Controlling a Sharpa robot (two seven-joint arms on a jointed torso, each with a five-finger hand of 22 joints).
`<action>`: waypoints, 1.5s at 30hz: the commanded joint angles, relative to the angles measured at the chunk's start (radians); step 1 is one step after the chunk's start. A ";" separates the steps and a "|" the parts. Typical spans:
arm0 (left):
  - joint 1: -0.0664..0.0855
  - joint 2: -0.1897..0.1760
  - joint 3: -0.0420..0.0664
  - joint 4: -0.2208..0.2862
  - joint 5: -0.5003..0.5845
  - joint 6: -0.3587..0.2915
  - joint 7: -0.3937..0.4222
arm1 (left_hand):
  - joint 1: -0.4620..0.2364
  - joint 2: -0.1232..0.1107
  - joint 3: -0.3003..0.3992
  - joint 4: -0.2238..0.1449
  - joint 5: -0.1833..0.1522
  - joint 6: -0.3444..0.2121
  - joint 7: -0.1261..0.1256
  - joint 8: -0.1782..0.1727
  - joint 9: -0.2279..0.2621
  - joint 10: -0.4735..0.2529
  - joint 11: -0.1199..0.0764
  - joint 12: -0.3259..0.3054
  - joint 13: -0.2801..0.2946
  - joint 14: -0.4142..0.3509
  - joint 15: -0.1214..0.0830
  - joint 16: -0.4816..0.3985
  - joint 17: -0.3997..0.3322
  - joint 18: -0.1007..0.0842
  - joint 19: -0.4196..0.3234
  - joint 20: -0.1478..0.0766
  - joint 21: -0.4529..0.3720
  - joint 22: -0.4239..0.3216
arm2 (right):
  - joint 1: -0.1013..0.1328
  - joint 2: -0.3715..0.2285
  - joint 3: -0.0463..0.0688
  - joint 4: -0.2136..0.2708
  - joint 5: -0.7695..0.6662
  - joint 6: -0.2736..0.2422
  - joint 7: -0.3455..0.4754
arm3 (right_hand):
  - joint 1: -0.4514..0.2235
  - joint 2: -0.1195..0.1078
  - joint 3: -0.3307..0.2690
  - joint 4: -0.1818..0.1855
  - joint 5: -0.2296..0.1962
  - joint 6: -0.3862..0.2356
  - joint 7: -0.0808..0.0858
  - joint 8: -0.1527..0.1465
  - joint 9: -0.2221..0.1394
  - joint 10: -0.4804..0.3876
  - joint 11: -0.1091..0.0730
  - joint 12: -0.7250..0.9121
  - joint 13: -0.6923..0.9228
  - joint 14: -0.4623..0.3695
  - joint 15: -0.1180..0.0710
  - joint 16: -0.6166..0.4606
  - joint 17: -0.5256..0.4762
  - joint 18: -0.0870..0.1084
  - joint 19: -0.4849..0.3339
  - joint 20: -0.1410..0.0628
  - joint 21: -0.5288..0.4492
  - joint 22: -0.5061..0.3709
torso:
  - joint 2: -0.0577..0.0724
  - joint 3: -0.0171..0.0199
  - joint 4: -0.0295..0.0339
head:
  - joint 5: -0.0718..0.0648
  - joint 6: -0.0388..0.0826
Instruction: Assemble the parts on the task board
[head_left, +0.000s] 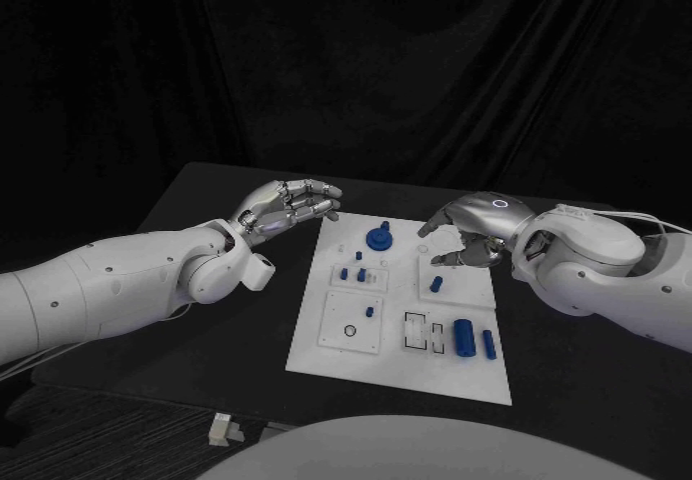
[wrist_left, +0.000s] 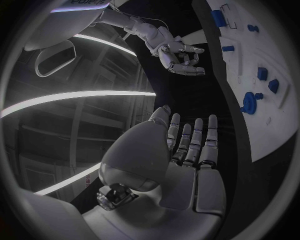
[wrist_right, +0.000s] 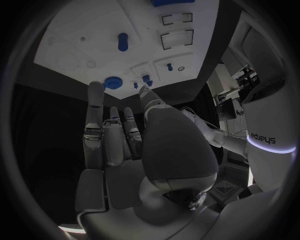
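white task board, blue parts, black table, silver hands, white arms

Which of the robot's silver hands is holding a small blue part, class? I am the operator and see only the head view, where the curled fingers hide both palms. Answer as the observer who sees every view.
Observer: Not the left one. The left wrist view shows the left hand with a bare palm and straight fingers, holding nothing.
Operator: And the right hand, over the white task board?
Observer: The right wrist view shows the right hand empty too, with its fingers stretched toward the white task board.
Operator: What lies nearest those fingers?
Observer: The small blue cylinder on the right-hand white plate, below the fingertips. They do not touch it.
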 joint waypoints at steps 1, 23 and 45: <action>-0.001 -0.001 0.001 0.003 0.002 0.000 0.048 | 0.009 -0.002 0.003 -0.001 0.005 -0.008 0.002 0.006 0.000 -0.003 0.004 0.000 -0.001 0.008 -0.002 -0.007 0.001 0.008 0.004 0.001 0.004 -0.001 | -0.002 -0.009 -0.001 -0.009 0.050 0.064 -0.049 | 0.016 -0.015 -0.004 0.021 -0.007 -0.008 -0.010 -0.005 -0.002 -0.010 0.000 -0.005 -0.011 0.027 0.007 0.002 0.002 0.009 0.009 -0.001 -0.002 -0.004 | 0.002 0.0025 -0.0028 | 0.001 0.000; -0.004 -0.004 0.001 0.005 0.002 0.009 0.042 | 0.012 0.002 0.010 -0.007 0.012 -0.009 0.003 0.005 -0.001 -0.003 0.004 -0.001 -0.003 0.010 0.000 -0.009 0.001 0.010 0.006 0.003 0.004 -0.004 | -0.075 -0.003 -0.002 -0.064 0.055 0.075 -0.021 | 0.078 -0.012 -0.013 0.069 -0.036 -0.013 0.026 -0.002 -0.002 0.067 -0.008 0.032 -0.042 0.034 0.023 0.013 0.012 0.006 0.022 0.008 0.000 -0.023 | 0.000 0.0004 0.0005 | 0.006 0.000; -0.006 -0.002 0.001 0.004 0.002 0.018 0.035 | 0.014 0.005 0.014 -0.010 0.017 -0.009 0.003 0.004 -0.001 -0.004 0.006 -0.001 -0.005 0.012 0.003 -0.010 0.001 0.011 0.007 0.005 0.003 -0.006 | -0.138 0.070 -0.002 -0.147 0.055 0.061 0.022 | 0.118 0.040 0.004 -0.006 0.077 0.103 0.028 0.022 0.009 0.156 -0.012 0.035 -0.065 0.032 0.024 0.015 0.010 0.008 0.018 0.011 0.004 -0.021 | 0.000 0.0009 0.0020 | -0.004 0.000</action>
